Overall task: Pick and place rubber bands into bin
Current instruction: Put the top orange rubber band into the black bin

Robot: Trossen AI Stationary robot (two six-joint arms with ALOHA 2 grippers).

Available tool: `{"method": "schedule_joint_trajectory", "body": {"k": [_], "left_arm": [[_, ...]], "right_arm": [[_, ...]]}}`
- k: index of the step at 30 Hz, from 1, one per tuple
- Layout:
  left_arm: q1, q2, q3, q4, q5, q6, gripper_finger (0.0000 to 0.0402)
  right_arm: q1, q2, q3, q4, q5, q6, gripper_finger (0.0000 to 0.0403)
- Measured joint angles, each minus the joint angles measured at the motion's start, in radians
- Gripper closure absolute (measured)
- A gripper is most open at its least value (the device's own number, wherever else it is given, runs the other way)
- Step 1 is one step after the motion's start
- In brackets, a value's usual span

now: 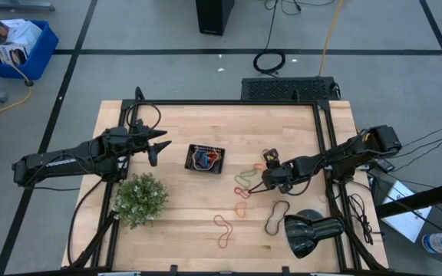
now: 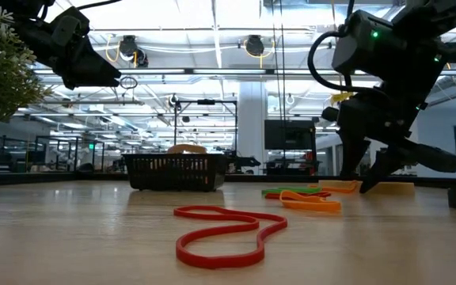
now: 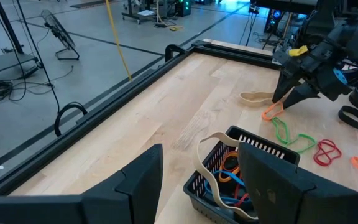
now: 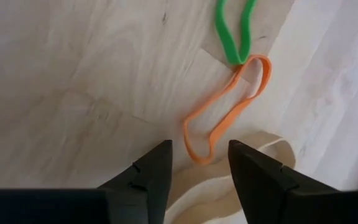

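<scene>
The black mesh bin (image 1: 206, 159) stands mid-table and holds several bands; a tan band (image 3: 211, 163) hangs over its rim. Loose rubber bands lie flat on the table: an orange one (image 4: 229, 112), a green one (image 4: 235, 31), a tan one (image 4: 229, 183), a red one (image 2: 220, 233) and a black one (image 1: 276, 217). My right gripper (image 4: 201, 168) is open and low over the table, with its fingers on either side of the orange band's near end, above the tan band. My left gripper (image 1: 162, 146) is open and empty in the air, left of the bin.
A green plant (image 1: 140, 198) stands at the near left of the table. A black lamp-like object (image 1: 309, 230) lies at the near right. Black frame rails (image 1: 324, 138) run along the table's edges. More bands (image 1: 222, 230) lie near the front edge.
</scene>
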Motion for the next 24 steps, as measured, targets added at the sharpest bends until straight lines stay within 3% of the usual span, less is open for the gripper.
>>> {"method": "schedule_joint_trajectory", "body": {"k": [5,17,24], "left_arm": [[0.0,0.0,0.0,0.0,0.0,0.0,0.0185],[0.0,0.0,0.0,0.0,0.0,0.014,0.0185],[0.0,0.0,0.0,0.0,0.0,0.017,0.0185]], "right_arm": [[-0.005,-0.007,-0.058,0.107,0.01,0.0,0.0291],[-0.005,-0.004,-0.067,0.114,0.001,0.0,0.0391],[-0.004,-0.002,-0.069,0.145,0.022,0.067,0.0397]]}}
